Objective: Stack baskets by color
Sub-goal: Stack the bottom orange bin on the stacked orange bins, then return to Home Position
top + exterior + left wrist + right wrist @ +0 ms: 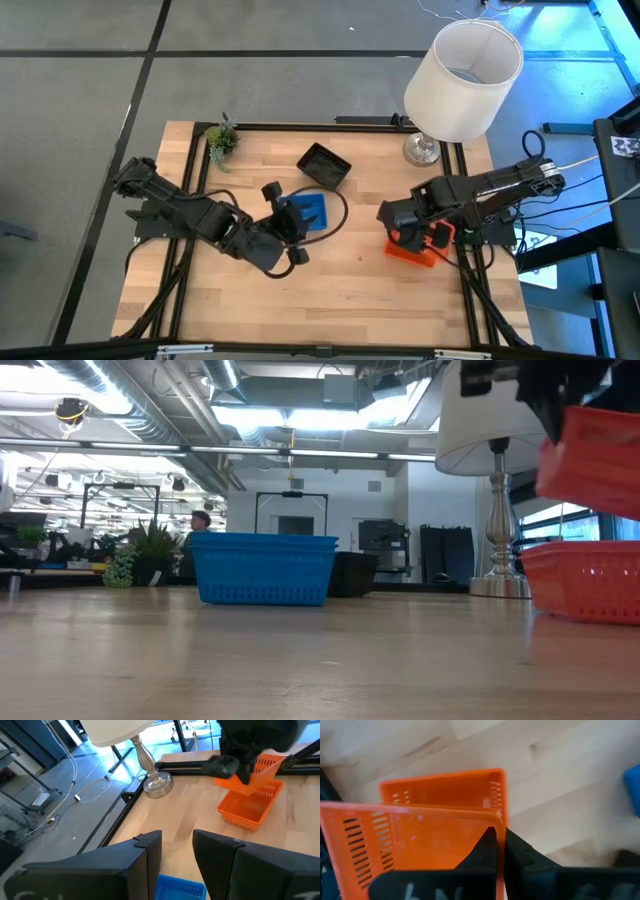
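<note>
My right gripper (408,222) hangs over the table's right side, shut on an orange basket (598,458) that it holds in the air. A second orange basket (585,580) stands on the table just below it. Near the middle, nested blue baskets (262,568) rest on their base. My left gripper (295,222) hovers open above them, its fingers (150,855) apart with nothing between. A black basket (323,165) stands on the table behind the blue ones. My right gripper pinches one wall of the orange basket at its rim (500,822), near a corner. One finger (485,850) is inside the basket and the other is outside. The fingers come from above, pointing down. The basket hangs tilted, lifted clear above the other orange basket (445,790).
A big white lamp (462,78) stands at the far right corner on a metal foot (157,784). A small green plant (222,140) sits at the far left. Bare wood lies along the near side (340,300) and between the blue and orange baskets.
</note>
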